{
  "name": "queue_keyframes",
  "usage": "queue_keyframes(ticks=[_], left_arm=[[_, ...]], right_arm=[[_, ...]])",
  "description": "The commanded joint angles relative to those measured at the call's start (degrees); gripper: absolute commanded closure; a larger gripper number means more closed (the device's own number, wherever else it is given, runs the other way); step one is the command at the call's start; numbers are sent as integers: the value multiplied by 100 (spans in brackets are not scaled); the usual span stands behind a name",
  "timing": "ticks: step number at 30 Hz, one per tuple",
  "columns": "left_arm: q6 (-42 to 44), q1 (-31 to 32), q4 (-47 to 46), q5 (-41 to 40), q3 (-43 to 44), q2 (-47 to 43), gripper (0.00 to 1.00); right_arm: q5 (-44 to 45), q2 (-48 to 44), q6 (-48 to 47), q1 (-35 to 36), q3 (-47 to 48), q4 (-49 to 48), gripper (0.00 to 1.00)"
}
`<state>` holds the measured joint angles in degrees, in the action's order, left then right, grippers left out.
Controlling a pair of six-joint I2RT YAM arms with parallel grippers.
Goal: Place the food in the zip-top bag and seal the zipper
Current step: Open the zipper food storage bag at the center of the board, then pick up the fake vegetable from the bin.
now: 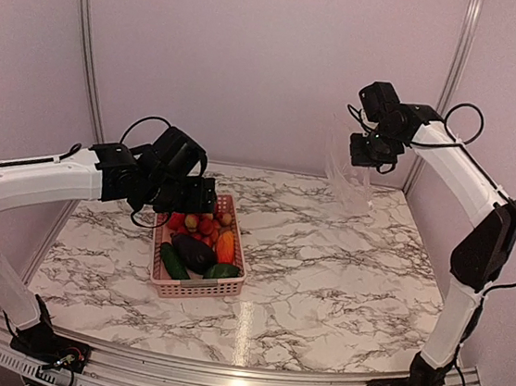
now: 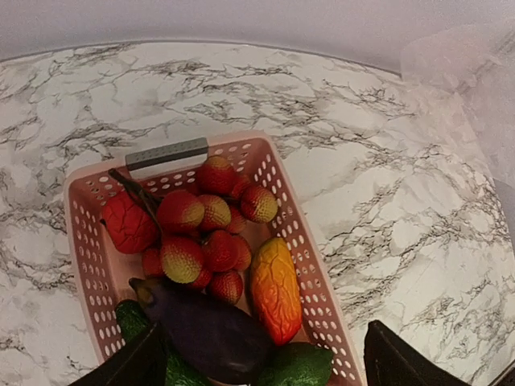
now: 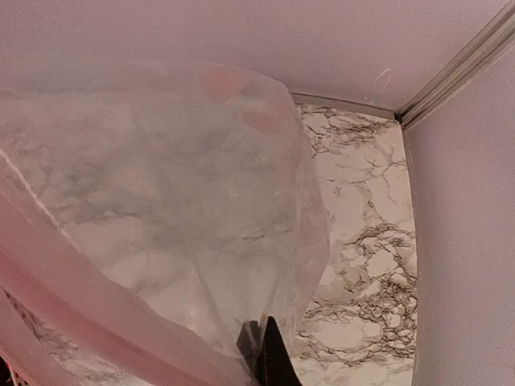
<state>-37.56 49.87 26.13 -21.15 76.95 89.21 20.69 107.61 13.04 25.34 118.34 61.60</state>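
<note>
Zipper [image 3: 96,310] only in right wrist view

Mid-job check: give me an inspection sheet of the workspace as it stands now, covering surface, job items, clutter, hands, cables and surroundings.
Surface: marble-pattern table, carrying only the items below.
Job's things: toy food, including an eggplant, an orange fruit and small red pieces, all in the pink basket. The zip-top bag is lifted at the far right, with no food seen inside.
Clutter: nothing seen.
Hands: left hand open, above the basket. Right hand shut on the bag's plastic.
Cables: black cables loop at the left wrist and over the right arm, apart from the job's things.
Surroundings: pale walls, metal frame posts.
</note>
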Motion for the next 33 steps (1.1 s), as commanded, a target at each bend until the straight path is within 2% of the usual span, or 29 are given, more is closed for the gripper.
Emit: queue_keyframes(ticks=[1, 12, 27, 33], left_arm=[[-1529, -262, 942, 19, -639, -250, 15], [-2114, -453, 917, 788, -831, 397, 20], [-2279, -452, 613, 1345, -111, 1621, 24], [-2233, -546, 1022, 1616, 331, 2160, 21]], right_arm=[[-453, -122, 26, 164, -298, -209, 100], [-917, -98, -24, 651, -1156, -623, 100], [-1234, -275, -87, 710, -1589, -872, 100], [-1273, -321, -24, 724, -1582, -861, 100]])
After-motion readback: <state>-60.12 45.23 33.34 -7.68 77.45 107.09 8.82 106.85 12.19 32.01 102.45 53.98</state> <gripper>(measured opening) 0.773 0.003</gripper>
